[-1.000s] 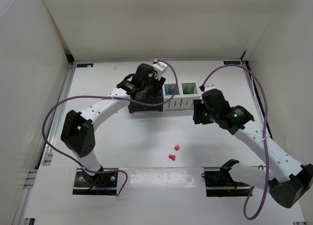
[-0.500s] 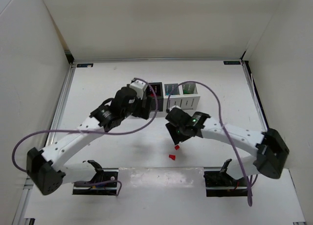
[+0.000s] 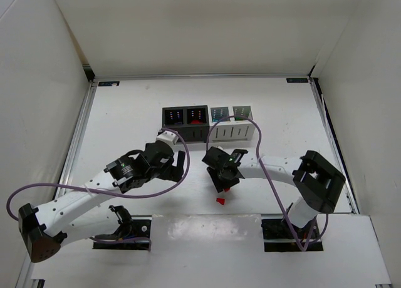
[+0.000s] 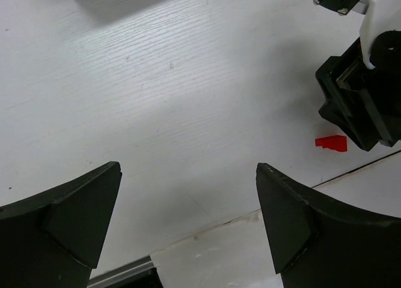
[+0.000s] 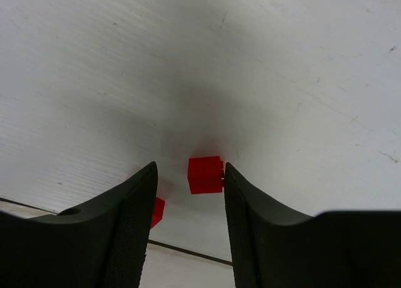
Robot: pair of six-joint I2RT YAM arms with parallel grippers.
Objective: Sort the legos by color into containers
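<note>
Red plastic is being straddled by the right gripper (image 5: 189,168): one small lego (image 5: 205,174) is being kept between its two fingers on the bare table (image 5: 282,62), with the jaws being held at a middling width and not yet pinched shut. The brick is touching, or very nearly touching, the finger on the right of the wrist view, while a clear gap is being left to the other finger, so nothing is being gripped. This stance is judged to be a lining-up for a pick, the pads being set either side of the brick's flat faces. From above, the brick is appearing almost square, so no long axis can be told; its sides are being kept roughly parallel to the pads. A second red lego (image 4: 331,143) is lying just beside it, nearer the table's front edge, its long axis running across the left wrist view. The left gripper (image 4: 187,172) is being held wide open and empty above the table, presumably to keep clear. The containers (image 3: 185,135) are standing well behind, one black bin showing red inside.
</note>
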